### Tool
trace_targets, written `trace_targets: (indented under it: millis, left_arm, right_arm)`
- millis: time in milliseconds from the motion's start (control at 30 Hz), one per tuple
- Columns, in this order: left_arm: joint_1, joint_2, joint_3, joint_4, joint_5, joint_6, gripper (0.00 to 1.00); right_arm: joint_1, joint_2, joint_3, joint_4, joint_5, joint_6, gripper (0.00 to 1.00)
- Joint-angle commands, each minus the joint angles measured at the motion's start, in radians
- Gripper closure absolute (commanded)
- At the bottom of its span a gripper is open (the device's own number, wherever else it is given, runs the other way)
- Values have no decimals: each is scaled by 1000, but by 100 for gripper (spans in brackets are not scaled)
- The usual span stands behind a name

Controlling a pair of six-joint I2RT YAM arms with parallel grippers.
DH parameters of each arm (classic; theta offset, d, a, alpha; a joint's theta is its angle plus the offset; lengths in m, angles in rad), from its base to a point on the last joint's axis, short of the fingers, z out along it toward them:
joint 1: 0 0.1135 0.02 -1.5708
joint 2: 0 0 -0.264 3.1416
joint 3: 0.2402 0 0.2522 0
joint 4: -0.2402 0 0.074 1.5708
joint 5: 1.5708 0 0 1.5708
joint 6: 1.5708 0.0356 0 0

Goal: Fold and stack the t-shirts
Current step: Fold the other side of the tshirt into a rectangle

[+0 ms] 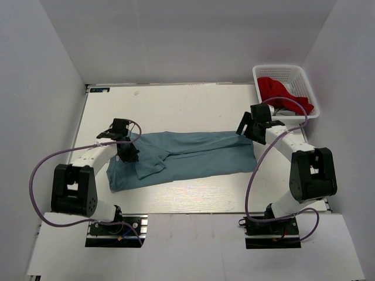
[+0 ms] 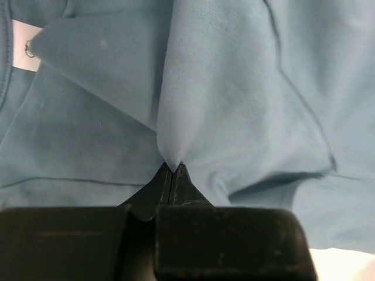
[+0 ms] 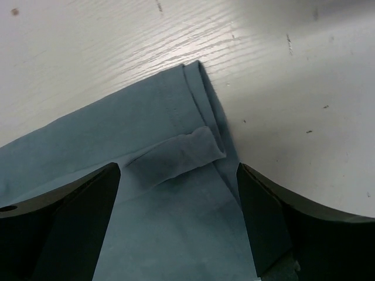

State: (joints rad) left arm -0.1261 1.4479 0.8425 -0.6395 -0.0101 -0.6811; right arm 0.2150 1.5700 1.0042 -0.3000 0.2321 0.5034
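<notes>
A grey-blue t-shirt (image 1: 187,158) lies folded lengthwise across the middle of the table, collar end at the left. My left gripper (image 1: 126,150) is shut on a pinch of the t-shirt's cloth (image 2: 176,117) near its left end; a raised fold runs up from the fingertips. A white label (image 2: 23,45) shows by the collar. My right gripper (image 1: 253,130) is open just above the shirt's right end, its fingers (image 3: 82,211) spread to either side of the folded hem corner (image 3: 193,146), holding nothing.
A white lattice basket (image 1: 304,88) at the back right holds a red garment (image 1: 278,91). White walls close in the table on the left, back and right. Bare white tabletop (image 1: 176,105) lies behind the shirt.
</notes>
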Motion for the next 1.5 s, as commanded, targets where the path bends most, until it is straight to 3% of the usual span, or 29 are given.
trace_targets:
  millis: [0, 67, 133, 200, 267, 333, 767, 1067, 1100, 1133, 1167, 1200, 1267, 1333, 1400, 1467]
  left_arm:
    - [6, -115, 27, 14, 13, -5, 100]
    - [6, -148, 27, 3, 13, 5, 100]
    - [6, -182, 38, -6, 13, 15, 100]
    - [6, -182, 47, -15, 28, 15, 100]
    - [6, -192, 47, -15, 48, 15, 100]
    - [6, -192, 38, -25, 59, 15, 100]
    - [6, -182, 193, -132, -1, 3, 100]
    - [25, -225, -32, -166, -7, -77, 100]
    - [35, -212, -58, -166, -19, -77, 100]
    - [36, -198, -59, -175, -42, -87, 91]
    - [45, -183, -59, -184, -56, -87, 79]
    - [54, -154, -59, -193, -82, -100, 64]
    - [54, -133, -28, -206, -111, -109, 46]
    - [63, -123, -4, -219, -151, -130, 21]
    - [63, -123, 29, -219, -160, -130, 1]
    - [63, -135, 61, -229, -169, -130, 1]
  right_arm:
    - [-16, 24, 19, -40, 62, 78, 14]
    - [-19, 44, 25, -33, 41, 90, 24]
    - [-22, 57, 28, -21, 27, 106, 56]
    - [-26, 76, 42, -14, 0, 112, 60]
    - [-29, 88, 51, -11, -22, 118, 72]
    - [-28, 91, 53, -2, -27, 121, 100]
    - [-26, 18, 117, 122, -119, 34, 100]
    - [-68, -129, -235, 329, -19, 86, 100]
    - [-69, -131, -245, 329, -17, 90, 85]
    - [-75, -134, -260, 326, -10, 96, 68]
    - [-84, -133, -260, 315, -4, 104, 61]
    - [-88, -143, -248, 302, -7, 104, 45]
    - [-94, -151, -236, 261, -25, 96, 26]
    - [-95, -175, -213, 243, -45, 73, 10]
    - [-91, -212, -184, 216, -54, 46, 10]
    - [-91, -241, -149, 191, -111, 5, 10]
